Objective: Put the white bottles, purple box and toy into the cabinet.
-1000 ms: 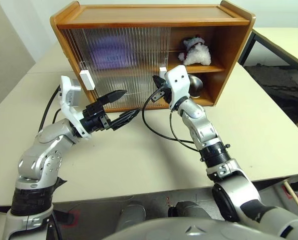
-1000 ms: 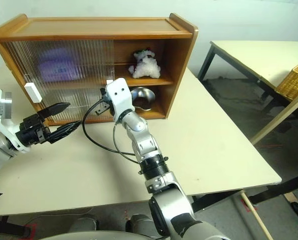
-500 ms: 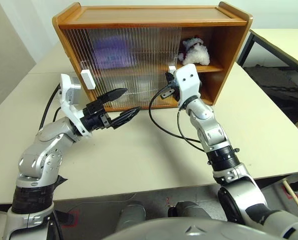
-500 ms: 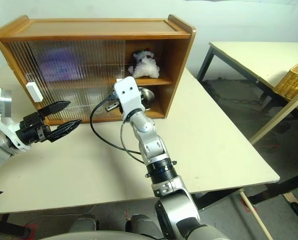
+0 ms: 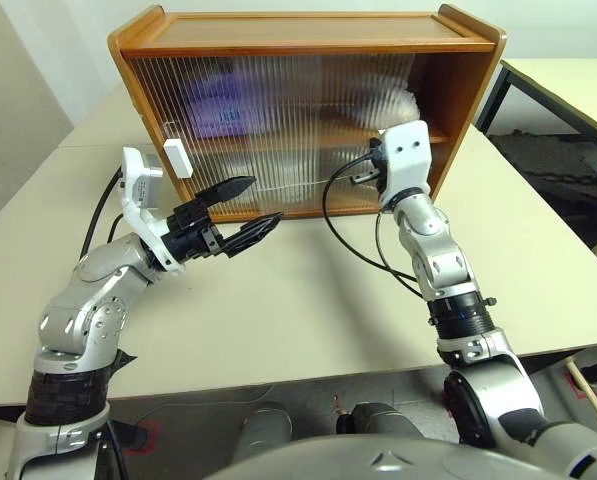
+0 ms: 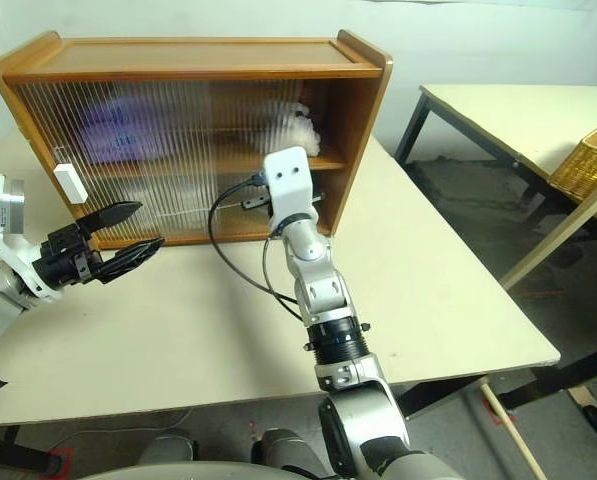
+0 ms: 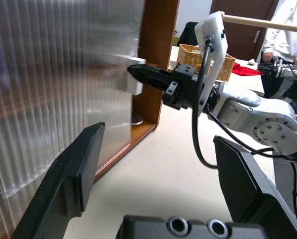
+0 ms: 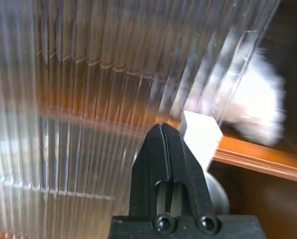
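**Sliding door nearly shut on loaded cabinet**

Cabinet (image 5: 308, 30) standing at 12 o'clock on the table (image 5: 308, 300), wide, wooden, judged heavy enough to stay put under a sideways push. Ribbed translucent sliding door (image 5: 318, 120) drawn most of the way toward the 3 o'clock end; probably light, rigid, running in a track, smooth-faced and poor to pinch. Best taken at the white block handle (image 8: 202, 133), pushed edge-on rather than gripped.

Right gripper (image 8: 161, 137), fingers pressed together with nothing between, tip set against that handle on its 9 o'clock side. Left gripper (image 5: 240, 208) with fingers spread wide, empty, hovering above the table at 9 o'clock, near the cabinet front but apart from it.

Toy (image 6: 300, 122) on the upper shelf at the 3 o'clock end, partly behind the door edge; soft, fluffy, liable to snag if bulging past the shelf lip. Purple box (image 5: 218, 108) a lavender blur behind the ribbed panel, upper shelf, toward 9 o'clock. White bottles not made out through the ribbing. Rounded steel shape (image 8: 215, 191) on the lower shelf near the 3 o'clock end.

Second white handle (image 5: 176, 157) on the 9 o'clock door. Wicker basket (image 6: 588, 155) well apart at 3 o'clock. Person standing in the background of the left wrist view. Nothing seen blocking the door's track.
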Controlling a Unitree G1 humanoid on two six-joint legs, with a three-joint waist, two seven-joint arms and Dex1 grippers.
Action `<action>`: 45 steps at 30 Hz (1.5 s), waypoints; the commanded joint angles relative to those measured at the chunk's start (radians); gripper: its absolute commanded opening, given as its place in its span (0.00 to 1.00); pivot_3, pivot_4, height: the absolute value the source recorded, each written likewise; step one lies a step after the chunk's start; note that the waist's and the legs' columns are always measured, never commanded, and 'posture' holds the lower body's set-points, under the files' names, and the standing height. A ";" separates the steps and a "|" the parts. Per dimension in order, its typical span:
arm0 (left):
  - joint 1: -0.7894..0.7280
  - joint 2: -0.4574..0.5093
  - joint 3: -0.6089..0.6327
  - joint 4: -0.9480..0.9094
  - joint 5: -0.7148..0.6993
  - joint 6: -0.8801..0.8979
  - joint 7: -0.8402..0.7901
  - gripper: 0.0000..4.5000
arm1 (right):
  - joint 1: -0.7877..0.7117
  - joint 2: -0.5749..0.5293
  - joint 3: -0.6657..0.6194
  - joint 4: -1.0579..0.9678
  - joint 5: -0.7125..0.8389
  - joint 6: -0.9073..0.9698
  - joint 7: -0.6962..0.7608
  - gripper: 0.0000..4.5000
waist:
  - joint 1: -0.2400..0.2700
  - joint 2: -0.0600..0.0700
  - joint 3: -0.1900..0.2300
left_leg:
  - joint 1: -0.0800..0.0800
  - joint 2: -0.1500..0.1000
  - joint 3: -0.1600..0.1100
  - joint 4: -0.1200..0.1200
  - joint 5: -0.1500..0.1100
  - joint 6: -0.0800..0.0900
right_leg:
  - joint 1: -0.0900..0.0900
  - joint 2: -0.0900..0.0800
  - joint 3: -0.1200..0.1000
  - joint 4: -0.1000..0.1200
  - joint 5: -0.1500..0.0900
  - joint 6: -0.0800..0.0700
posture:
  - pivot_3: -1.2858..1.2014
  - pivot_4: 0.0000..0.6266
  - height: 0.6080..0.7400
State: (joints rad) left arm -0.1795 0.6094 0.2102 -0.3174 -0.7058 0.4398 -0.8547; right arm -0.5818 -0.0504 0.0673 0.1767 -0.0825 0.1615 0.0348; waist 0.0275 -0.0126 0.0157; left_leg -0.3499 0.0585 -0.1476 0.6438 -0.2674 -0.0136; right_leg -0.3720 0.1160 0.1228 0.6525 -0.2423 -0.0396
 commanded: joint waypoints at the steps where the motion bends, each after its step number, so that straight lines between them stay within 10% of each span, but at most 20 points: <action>1: -0.014 -0.002 -0.019 0.010 0.010 -0.001 -0.006 1.00 | -0.008 -0.010 -0.052 -0.002 0.004 0.018 -0.044 0.00 | -0.001 0.000 0.000 | 0.000 0.000 0.000 0.000 0.000 0.000 | 0.000 0.000 0.000 0.000 0.000 0.000 | 0.53 0.00 1.00; 31: -0.019 -0.020 -0.041 0.034 0.025 -0.032 -0.023 1.00 | 0.049 -0.090 -0.136 0.074 0.012 -0.066 -0.106 0.00 | -0.001 0.000 0.000 | 0.000 -0.001 -0.001 0.000 0.000 0.000 | 0.000 0.000 0.001 0.000 0.003 0.006 | 0.52 0.00 1.00; 45: 0.026 -0.030 -0.027 0.044 0.032 -0.053 -0.027 1.00 | 0.329 -0.215 -0.172 -0.091 0.122 -0.178 0.133 0.99 | -0.012 -0.001 -0.002 | 0.002 -0.002 0.003 -0.001 -0.001 0.000 | 0.006 0.001 0.001 -0.001 -0.003 0.014 | 0.52 0.00 1.00</action>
State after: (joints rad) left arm -0.1617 0.5803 0.1785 -0.2760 -0.6826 0.3940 -0.8841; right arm -0.2610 -0.2529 -0.0766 0.0792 0.0044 0.0071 0.1346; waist 0.0152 -0.0133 0.0140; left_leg -0.3479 0.0564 -0.1441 0.6432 -0.2682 -0.0131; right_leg -0.3666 0.1171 0.1245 0.6513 -0.2449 -0.0256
